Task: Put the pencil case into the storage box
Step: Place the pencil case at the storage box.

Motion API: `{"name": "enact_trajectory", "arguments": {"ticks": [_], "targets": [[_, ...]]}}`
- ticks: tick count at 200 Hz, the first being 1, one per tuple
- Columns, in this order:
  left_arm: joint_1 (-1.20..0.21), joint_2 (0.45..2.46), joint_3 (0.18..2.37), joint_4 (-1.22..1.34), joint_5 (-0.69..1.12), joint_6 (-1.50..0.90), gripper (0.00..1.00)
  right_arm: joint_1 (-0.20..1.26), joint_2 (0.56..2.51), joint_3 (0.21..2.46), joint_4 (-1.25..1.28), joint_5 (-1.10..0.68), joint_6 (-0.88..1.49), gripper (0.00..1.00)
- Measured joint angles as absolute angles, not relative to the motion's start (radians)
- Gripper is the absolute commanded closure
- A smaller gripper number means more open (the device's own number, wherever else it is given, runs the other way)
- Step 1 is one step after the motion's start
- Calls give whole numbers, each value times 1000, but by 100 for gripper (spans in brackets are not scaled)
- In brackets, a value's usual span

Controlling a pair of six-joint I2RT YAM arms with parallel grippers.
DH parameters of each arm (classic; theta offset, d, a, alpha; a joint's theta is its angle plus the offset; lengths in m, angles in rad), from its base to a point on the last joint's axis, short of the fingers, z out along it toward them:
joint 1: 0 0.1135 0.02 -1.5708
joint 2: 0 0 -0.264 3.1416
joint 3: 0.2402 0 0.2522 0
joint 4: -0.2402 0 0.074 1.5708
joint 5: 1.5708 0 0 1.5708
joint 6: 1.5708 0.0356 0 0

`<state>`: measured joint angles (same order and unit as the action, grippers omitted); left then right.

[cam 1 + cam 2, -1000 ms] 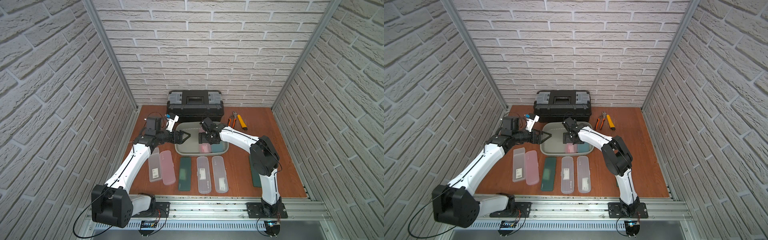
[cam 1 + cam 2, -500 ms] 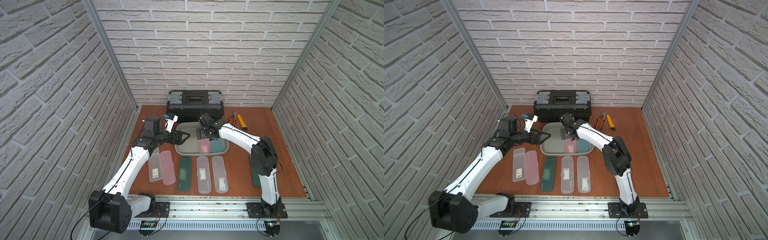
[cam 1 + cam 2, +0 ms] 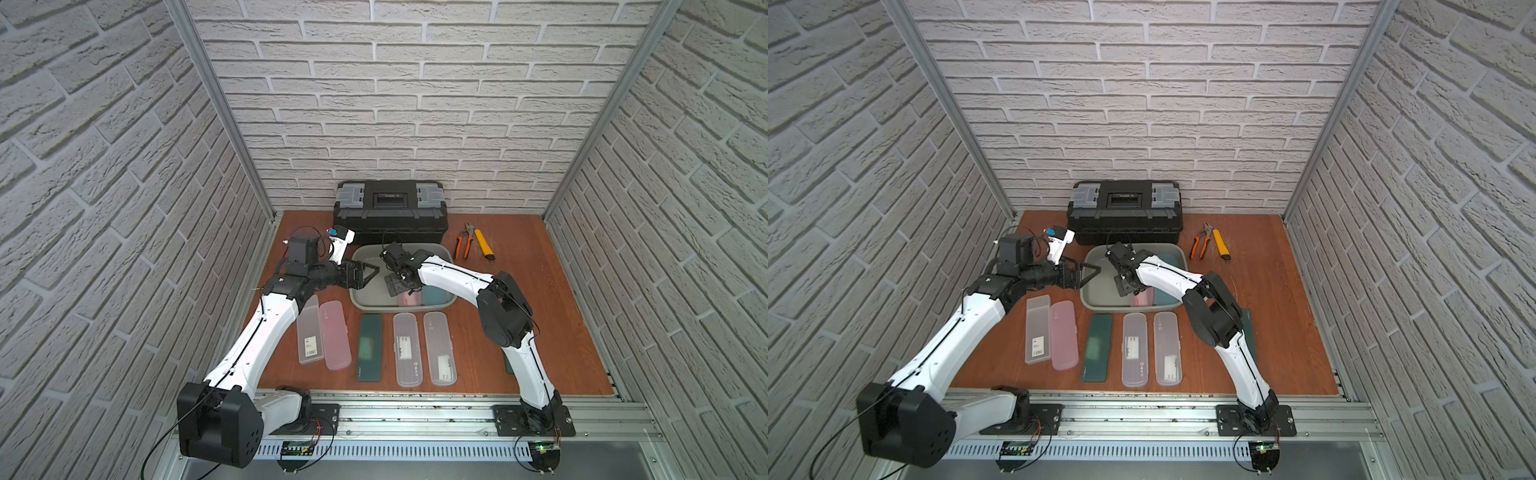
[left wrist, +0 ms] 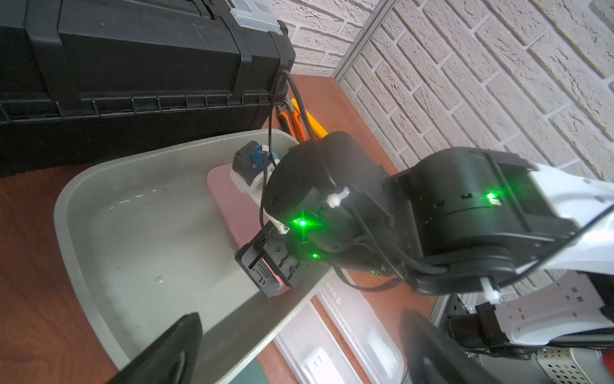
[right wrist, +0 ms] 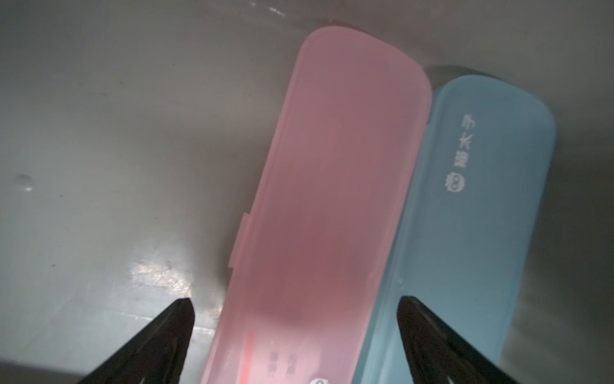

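Note:
The storage box (image 3: 374,293) (image 3: 1100,291) (image 4: 139,232) is a shallow grey-green tub in front of the toolbox. A pink pencil case (image 3: 409,298) (image 3: 1144,297) (image 5: 332,199) lies flat on its floor beside a blue one (image 3: 434,295) (image 5: 481,199). My right gripper (image 3: 392,286) (image 3: 1123,286) (image 5: 295,301) hangs open just above the pink case's near end, its fingers apart from the case. My left gripper (image 3: 368,272) (image 3: 1090,272) (image 4: 300,316) is open and empty over the box's left rim.
Several more pencil cases lie in a row in front of the box: clear (image 3: 309,332), pink (image 3: 336,334), dark green (image 3: 370,353), clear (image 3: 407,349), clear (image 3: 439,347). A black toolbox (image 3: 390,208) stands behind. Pliers (image 3: 463,241) and a yellow cutter (image 3: 484,245) lie at the back right.
My right gripper's jaws have spread wider above the pink case, and its wrist has drifted slightly left. The left gripper stayed over the box's rim.

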<state>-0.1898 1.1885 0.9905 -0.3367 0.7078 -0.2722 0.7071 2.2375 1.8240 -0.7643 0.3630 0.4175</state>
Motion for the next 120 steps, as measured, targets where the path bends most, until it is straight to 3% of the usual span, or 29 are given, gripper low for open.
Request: {"name": "enact_trajectory", "arguments": {"ticks": [120], "targets": [[-190,1188,991,-338,696,-262,1,695,2202,1831,-795,398,374,0]]}}
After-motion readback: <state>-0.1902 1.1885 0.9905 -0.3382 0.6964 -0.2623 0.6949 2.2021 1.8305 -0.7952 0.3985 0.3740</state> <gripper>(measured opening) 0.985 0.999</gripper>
